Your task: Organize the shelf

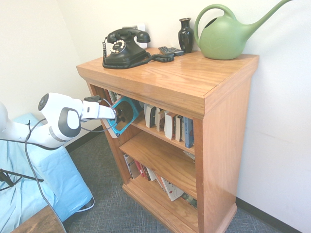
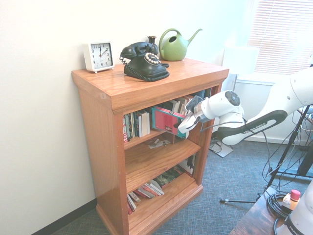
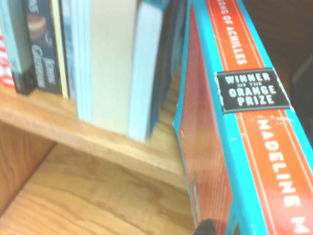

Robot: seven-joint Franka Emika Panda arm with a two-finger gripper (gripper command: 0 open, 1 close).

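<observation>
first exterior view: white two-finger gripper clamps a teal-edged orange paperback (tilted), presumably to slot it into the honey-oak shelf.

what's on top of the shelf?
On the shelf top: black rotary phone, dark vase, green watering can, small dark remote-like item, white clock. Part of the vase is hidden behind the phone in the second exterior view.

The gripper's fingers are closed on the teal-and-orange book. In the wrist view, that book's author line is cut off at "MADELINE M", the title at "ONG OF ACHILLES" – neighbouring paperbacks blur beyond reading.
</observation>
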